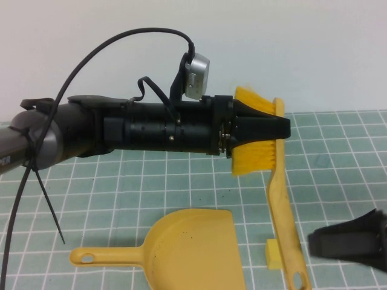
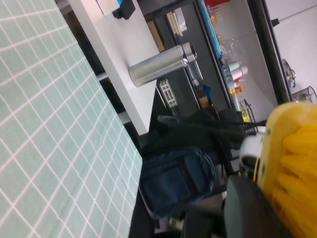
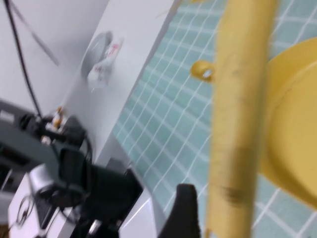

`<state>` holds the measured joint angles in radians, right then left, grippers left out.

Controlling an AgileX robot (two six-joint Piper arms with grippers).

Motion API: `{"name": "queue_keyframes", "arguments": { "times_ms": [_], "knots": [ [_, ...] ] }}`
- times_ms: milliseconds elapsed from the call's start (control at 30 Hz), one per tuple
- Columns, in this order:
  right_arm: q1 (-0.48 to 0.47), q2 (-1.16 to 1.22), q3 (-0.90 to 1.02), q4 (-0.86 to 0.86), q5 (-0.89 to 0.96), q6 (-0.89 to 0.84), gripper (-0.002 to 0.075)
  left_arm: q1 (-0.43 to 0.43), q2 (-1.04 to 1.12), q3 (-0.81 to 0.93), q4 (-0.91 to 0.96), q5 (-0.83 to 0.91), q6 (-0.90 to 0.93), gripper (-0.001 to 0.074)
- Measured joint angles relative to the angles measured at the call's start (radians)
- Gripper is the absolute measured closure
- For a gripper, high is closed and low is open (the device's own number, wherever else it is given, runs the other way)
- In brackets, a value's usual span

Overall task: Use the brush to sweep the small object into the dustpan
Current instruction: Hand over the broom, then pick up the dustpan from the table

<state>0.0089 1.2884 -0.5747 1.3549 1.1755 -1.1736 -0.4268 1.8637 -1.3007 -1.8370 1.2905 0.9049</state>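
Left tool [image 1: 257, 130], raised over mid-bench, is clamped on the bristle head of the long-handled yellow plastic brush [image 1: 279, 199]. Brush handle slopes down toward the near edge. Small yellow block [image 1: 273, 252] lies beside the handle, just right of the yellow plastic dustpan [image 1: 187, 251]. Right tool [image 1: 347, 241] sits at the near right corner; its opening can't be judged, possibly parted.

1. Green gridded mat [image 1: 181, 187] covers table; plain white wall [image 1: 290, 42] behind.
2. Left wrist view: white shelf [image 2: 111, 44] holding steel cylinder [image 2: 158, 67]; blue backpack [image 2: 176, 178] below, dark shelving [image 2: 208, 54] beyond.
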Motion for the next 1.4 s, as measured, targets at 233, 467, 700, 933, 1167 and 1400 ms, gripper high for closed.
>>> {"name": "queue_keyframes", "arguments": {
  "times_ms": [233, 467, 700, 933, 1167, 1400],
  "knots": [
    [0.142, 0.000, 0.000, 0.002, 0.000, -0.035, 0.0118, -0.023, 0.000, -0.002, 0.000, 0.000, -0.023, 0.0735],
    [0.149, 0.000, 0.000, 0.041, 0.000, -0.044, 0.0125, -0.040, 0.000, -0.062, 0.000, 0.000, -0.026, 0.0735],
    [0.149, 0.000, 0.000, 0.015, 0.000, -0.042, 0.0421, -0.040, 0.002, -0.120, 0.010, 0.000, -0.030, 0.0735],
    [0.149, 0.000, 0.002, 0.008, -0.004, -0.017, 0.0554, -0.038, 0.002, -0.120, 0.169, 0.000, -0.113, 0.0566],
    [0.149, 0.003, -0.009, -0.002, -0.022, -0.058, 0.0557, -0.037, -0.005, -0.120, 0.317, 0.000, -0.225, 0.0080],
    [0.152, 0.003, -0.165, 0.001, -0.199, 0.038, 0.0559, -0.026, -0.053, -0.120, 0.462, 0.000, -0.239, 0.0118]
  ]
}}
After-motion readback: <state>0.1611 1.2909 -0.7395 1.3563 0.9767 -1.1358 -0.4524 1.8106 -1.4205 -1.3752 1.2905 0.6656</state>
